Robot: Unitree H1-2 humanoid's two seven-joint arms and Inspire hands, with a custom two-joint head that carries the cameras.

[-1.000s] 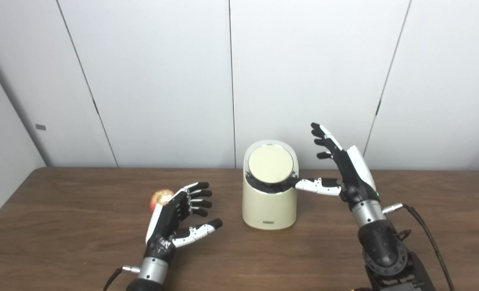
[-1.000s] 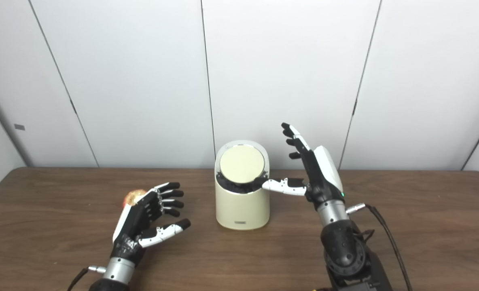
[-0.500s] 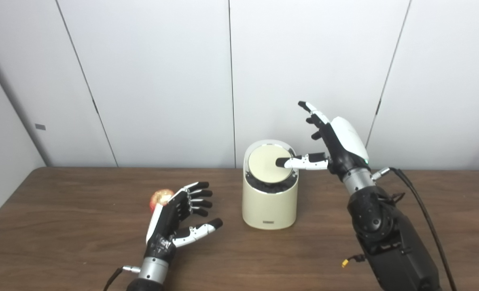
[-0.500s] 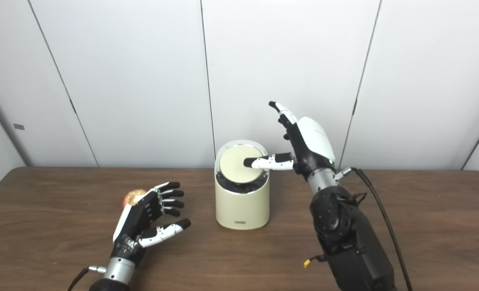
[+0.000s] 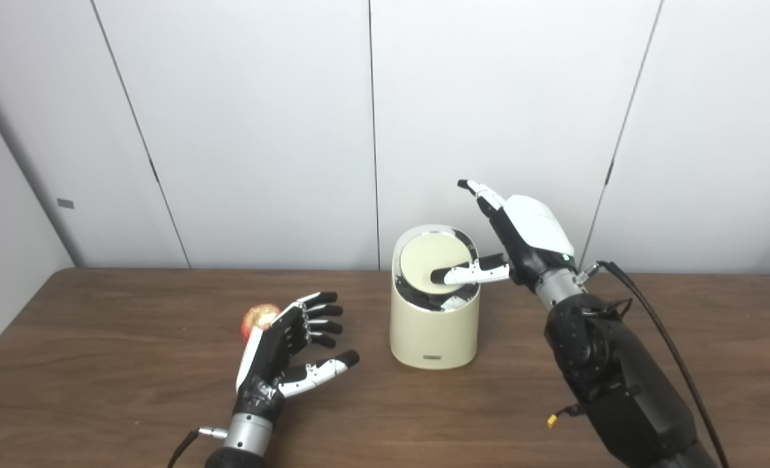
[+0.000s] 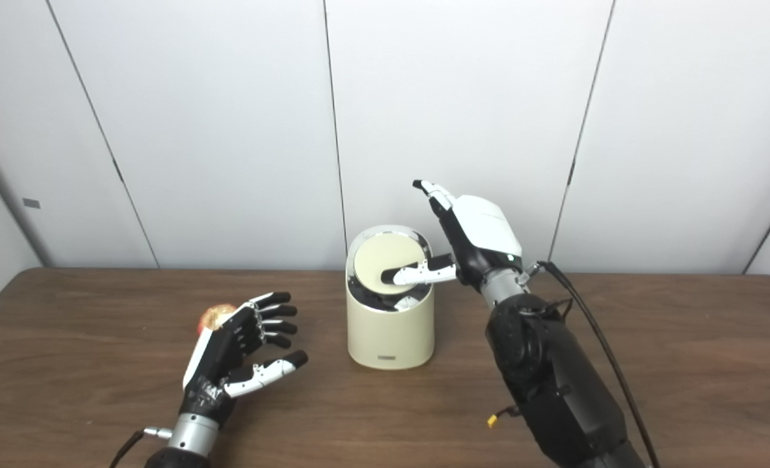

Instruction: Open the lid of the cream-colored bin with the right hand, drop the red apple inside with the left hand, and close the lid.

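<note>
Pressing on the round lid [image 5: 432, 261] of the cream-colored bin [image 5: 433, 325], the thumb [image 5: 458, 275] of the right hand [image 5: 518, 237] lies across the lid's right half, tip near its middle; other fingers [image 5: 477, 190] spread apart and raised above the bin's right rear, holding nothing. Lid shut, flush in its slanted rim, the rim's shiny surface visible below it on the near side. Bin upright on the desk [image 5: 99, 403], near the back wall.

Left hand [image 5: 279, 344] left of the bin and nearer the front edge, palm facing the bin, fingers close together with the thumb held out, empty; hovering or resting on the desk, cannot tell which. Red apple [image 5: 259, 319] sits on the desk left of the bin, just behind the left hand and partly hidden by it, contact not discernible
</note>
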